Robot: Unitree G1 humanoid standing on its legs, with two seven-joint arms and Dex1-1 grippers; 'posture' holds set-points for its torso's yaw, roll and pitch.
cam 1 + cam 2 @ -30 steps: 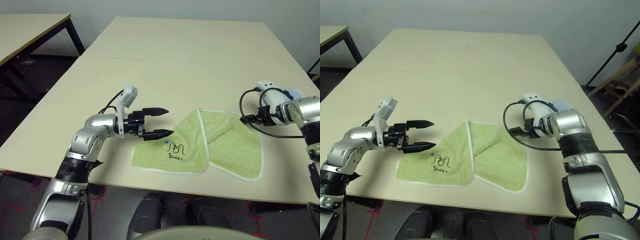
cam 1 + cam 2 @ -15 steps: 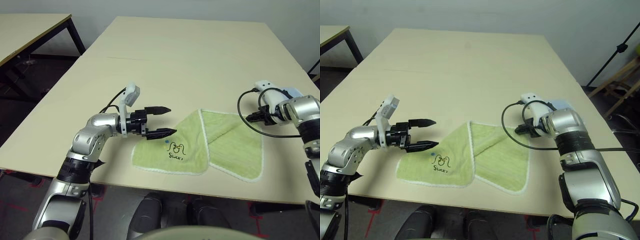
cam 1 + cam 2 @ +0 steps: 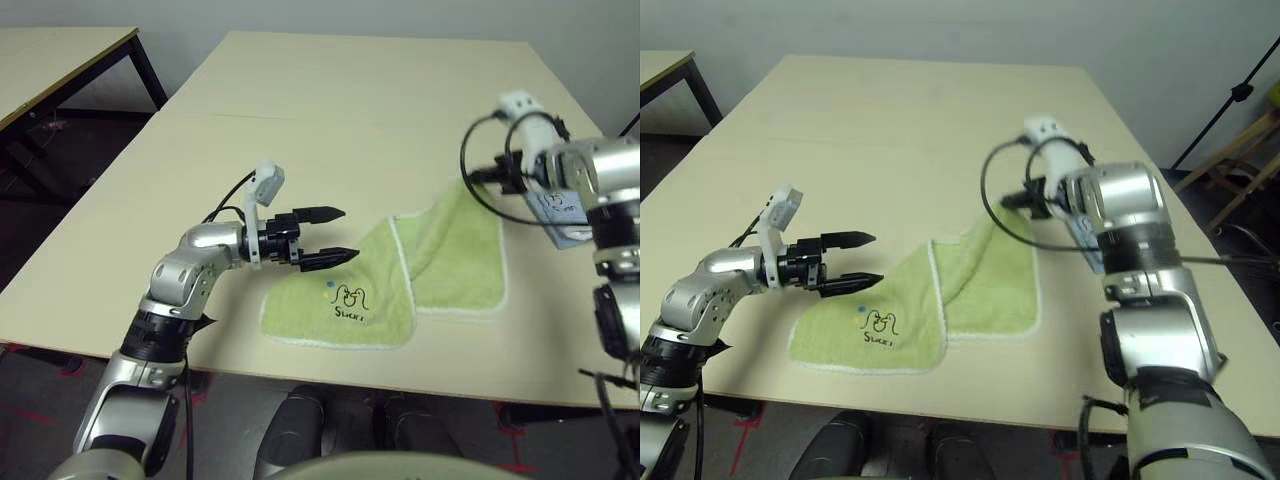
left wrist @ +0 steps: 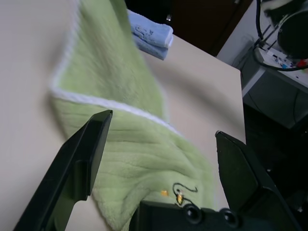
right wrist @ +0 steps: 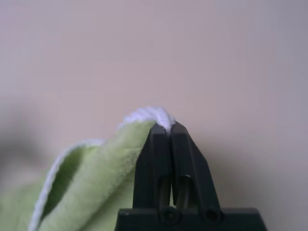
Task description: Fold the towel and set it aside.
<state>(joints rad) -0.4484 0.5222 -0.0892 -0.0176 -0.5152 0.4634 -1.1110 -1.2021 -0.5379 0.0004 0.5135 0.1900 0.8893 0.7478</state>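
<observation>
Green terry, soft and limp: the towel sags wherever it is not held, so I'd judge it light, floppy and unlikely to slip from a pinch, though a corner grip will let the rest drape and swing. The white stitched edge looks like the sensible place to take hold, since it gives the fingers a firmer rim than the pile.

Most of the towel lies on the table near the front edge, its logo facing up on the half towards the robot's left. The far right corner is lifted clear of the table.

That corner sits in the right gripper, whose two black fingers are pressed together on the white edging, cloth bunching just beneath them. The left gripper hovers just beside the towel's left end, above the logo side, its fingers spread wide with nothing between them and touching nothing. A small light blue folded cloth lies beyond the towel's right end.
</observation>
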